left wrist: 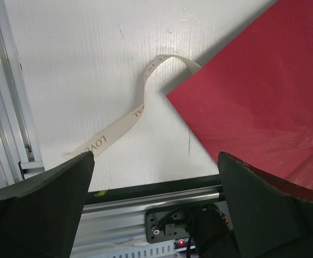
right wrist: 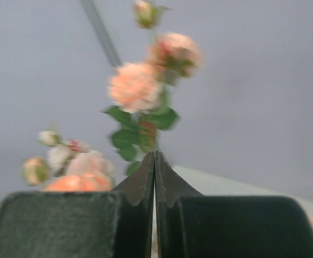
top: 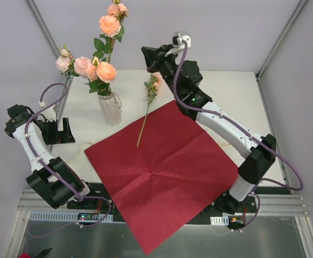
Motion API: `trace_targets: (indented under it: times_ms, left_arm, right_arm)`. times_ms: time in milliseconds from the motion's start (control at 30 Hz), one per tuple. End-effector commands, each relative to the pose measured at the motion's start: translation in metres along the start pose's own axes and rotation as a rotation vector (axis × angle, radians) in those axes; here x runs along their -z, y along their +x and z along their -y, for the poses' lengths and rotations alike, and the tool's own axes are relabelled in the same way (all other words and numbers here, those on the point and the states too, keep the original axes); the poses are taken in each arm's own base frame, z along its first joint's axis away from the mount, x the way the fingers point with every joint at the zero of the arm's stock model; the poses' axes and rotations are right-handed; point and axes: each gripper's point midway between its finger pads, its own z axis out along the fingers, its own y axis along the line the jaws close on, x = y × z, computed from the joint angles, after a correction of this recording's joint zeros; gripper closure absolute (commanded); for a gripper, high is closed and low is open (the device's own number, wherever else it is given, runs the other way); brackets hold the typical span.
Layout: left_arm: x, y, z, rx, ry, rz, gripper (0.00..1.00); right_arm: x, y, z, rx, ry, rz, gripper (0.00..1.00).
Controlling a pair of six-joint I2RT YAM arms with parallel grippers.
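The white surface (top: 226, 91) carries a red paper (top: 167, 177) laid flat as a diamond, with its crease lines showing and no edge turned up. The right arm extends over the paper's far corner; the left arm is folded back at the left edge of the surface. A ribbed white vase (top: 110, 110) stands upright on the surface just beyond the paper's left corner and holds a bunch of peach and pink roses (top: 107, 71). A single rose (top: 145, 119) lies outside the vase: the lower end of its stem rests on the paper, and its bloom is on the bare surface past the far corner, directly below the right fingers (right wrist: 65, 226). These fingers are pressed together, and the right wrist view shows nothing between them, so no grip on the rose can be confirmed; they are aimed level at the bunch. The left fingers (left wrist: 43, 204) are spread wide and empty, hanging above the near-left part of the surface, close to the paper's left corner. A cream ribbon (left wrist: 137, 110) with printed lettering lies loose there, curling away from the paper's edge and tied round nothing. Judged from this layout: one rose is out on the paper, the bunch is in the vase, the paper is unfolded and the ribbon is unused.
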Motion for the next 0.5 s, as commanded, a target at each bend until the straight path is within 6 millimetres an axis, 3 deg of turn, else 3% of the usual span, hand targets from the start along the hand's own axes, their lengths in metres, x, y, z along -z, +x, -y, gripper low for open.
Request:
trace_targets:
  times_ms: [0, 33, 100, 200, 267, 300, 333, 367, 433, 467]
  left_arm:
    - [0.008, -0.007, 0.003, 0.013, 0.024, 0.017, 0.01]
    - [0.009, -0.007, 0.003, 0.013, 0.024, 0.017, 0.01]
    - [0.012, -0.006, 0.003, 0.004, 0.016, 0.022, 0.01]
    - [0.012, -0.003, 0.004, -0.016, 0.017, 0.028, 0.01]
    - [0.009, 0.001, 0.005, -0.015, 0.026, 0.019, 0.01]
    - [0.008, 0.001, 0.005, -0.013, 0.030, 0.019, 0.01]
    - [0.008, 0.001, 0.004, -0.011, 0.032, 0.015, 0.01]
    - [0.006, 0.002, 0.004, -0.005, 0.037, 0.011, 0.01]
    - [0.006, 0.001, 0.004, -0.004, 0.042, 0.011, 0.01]
    - [0.005, 0.001, 0.004, -0.003, 0.043, 0.010, 0.01]
  right_arm:
    - [0.003, -0.068, -0.113, 0.166, -0.326, 0.261, 0.99]
    - [0.003, -0.066, -0.121, 0.162, -0.324, 0.249, 0.99]
    - [-0.006, -0.045, -0.107, 0.138, -0.243, 0.139, 0.99]
    - [-0.004, 0.013, -0.067, 0.149, -0.096, -0.043, 0.99]
    - [0.001, 0.067, -0.030, 0.175, 0.024, -0.229, 0.99]
    - [0.001, 0.083, -0.014, 0.114, 0.073, -0.289, 0.93]
    - [0.010, 0.114, 0.002, 0.112, 0.103, -0.408, 0.84]
    - [0.012, 0.147, 0.016, 0.103, 0.128, -0.486, 0.61]
    - [0.021, 0.182, 0.036, 0.103, 0.176, -0.606, 0.57]
    - [0.022, 0.212, 0.050, 0.123, 0.209, -0.674, 0.50]
